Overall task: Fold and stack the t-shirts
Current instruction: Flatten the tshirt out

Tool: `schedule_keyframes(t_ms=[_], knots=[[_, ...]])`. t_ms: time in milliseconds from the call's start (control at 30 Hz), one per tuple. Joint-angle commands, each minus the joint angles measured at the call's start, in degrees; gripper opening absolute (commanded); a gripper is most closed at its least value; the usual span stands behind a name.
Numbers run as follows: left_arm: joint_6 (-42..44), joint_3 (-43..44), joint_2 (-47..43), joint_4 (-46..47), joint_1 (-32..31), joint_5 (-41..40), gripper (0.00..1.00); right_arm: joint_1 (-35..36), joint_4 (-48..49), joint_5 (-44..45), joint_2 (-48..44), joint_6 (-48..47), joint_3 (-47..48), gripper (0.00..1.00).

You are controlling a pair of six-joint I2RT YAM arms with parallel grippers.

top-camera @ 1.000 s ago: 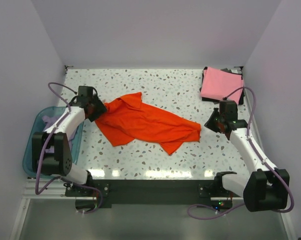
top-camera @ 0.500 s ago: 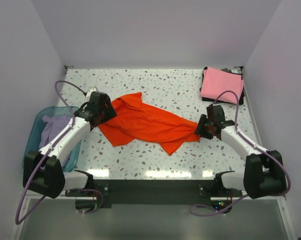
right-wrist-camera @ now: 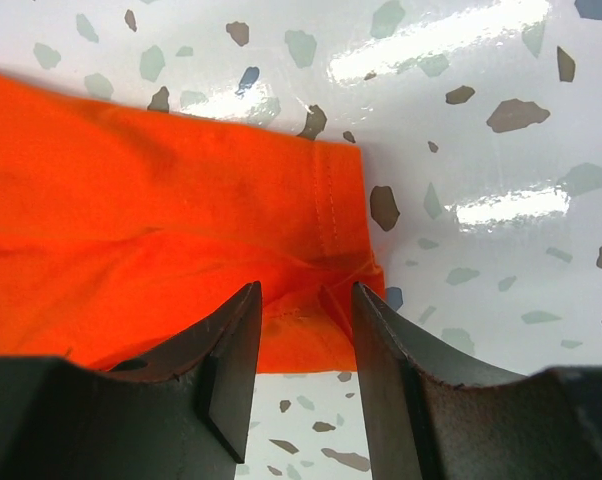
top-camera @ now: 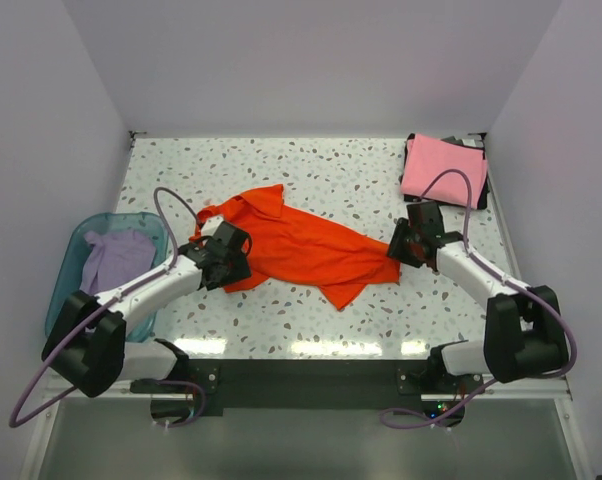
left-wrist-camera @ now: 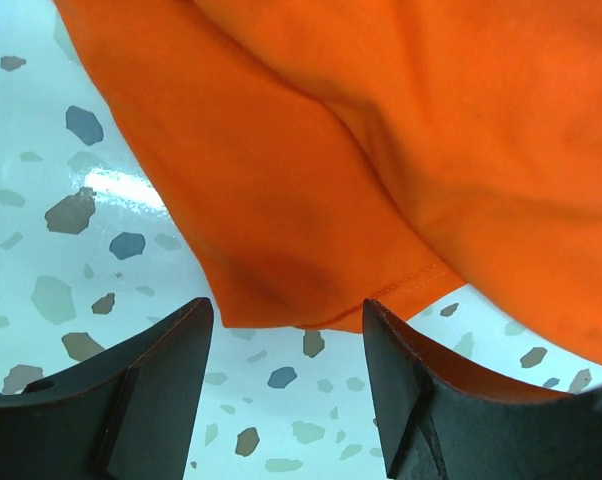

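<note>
Currently left pincer (left-wrist-camera: 286, 318) and right pincer (right-wrist-camera: 306, 297) both gape over opposite edges of the orange-red t-shirt (top-camera: 303, 250). Best to pinch the hem corners only, then spread it flat.

The table (top-camera: 331, 170) was white with grey-brown speckles. Visible were an orange-red shirt (top-camera: 301, 245), a pink shirt (top-camera: 441, 168), a seemingly lavender shirt (top-camera: 116, 260), a teal basin (top-camera: 69, 268).

We record the table (top-camera: 331, 170): a hard, speckled terrazzo-look top, glossy, mirroring the lights along its near edge. Orange-red t-shirt (top-camera: 301, 248): soft matt cloth with a stitched hem. Pink t-shirt (top-camera: 439, 168), far right corner: matt cloth. Lavender t-shirt (top-camera: 116, 262): matt cloth. Basin (top-camera: 69, 262), left edge: smooth translucent teal plastic. On the left gripper (left-wrist-camera: 286, 312) and right gripper (right-wrist-camera: 305, 292) we note fingers (left-wrist-camera: 121, 400) of matt black plastic.
</note>
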Motion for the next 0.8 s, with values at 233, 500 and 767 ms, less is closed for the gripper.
schedule_keyframes(t_ms=[233, 500, 767], knots=[[-2.05, -0.71, 1.96, 0.87, -1.36, -2.81, 0.65, 1.28, 3.9, 1.68, 1.52, 0.27, 0.11, 0.41], [-3.55, -2.12, 4.59, 1.93, -2.15, -2.02, 0.64, 1.37, 4.61, 1.59, 2.66, 0.35, -0.33, 0.38], [-4.16, -3.18, 7.06, 3.86, -2.15, -1.93, 0.55, 1.37, 4.52, 1.24, 2.23, 0.44, -1.21, 0.31]])
